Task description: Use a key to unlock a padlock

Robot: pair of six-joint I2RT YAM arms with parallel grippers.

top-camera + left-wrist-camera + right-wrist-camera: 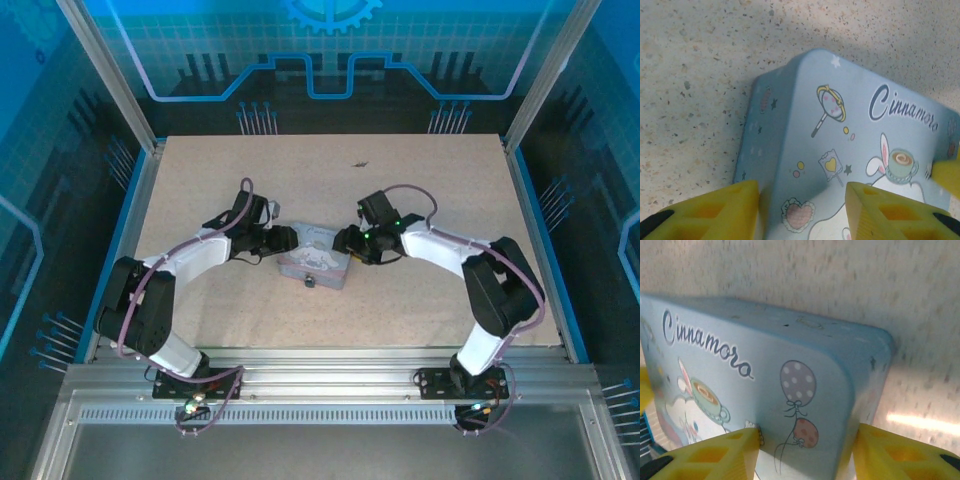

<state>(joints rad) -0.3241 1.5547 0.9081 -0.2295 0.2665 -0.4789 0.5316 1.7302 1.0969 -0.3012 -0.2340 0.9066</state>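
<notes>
The padlock (310,282) sits at the near edge of the pale-blue tin (322,260), the key (357,162) well apart behind.

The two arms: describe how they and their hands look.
The left arm and right arm both have white link shells, bulky black joints and a purplish cable looping alongside. The left hand and right hand carry blocky yellow fingers with square recesses moulded into them.

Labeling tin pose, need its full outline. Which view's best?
Top external: the whole pale-blue tin shows, small, between the left claw and right claw. Left wrist gives one end of it close and sharp; right wrist gives the opposite end, slightly blurred.
</notes>
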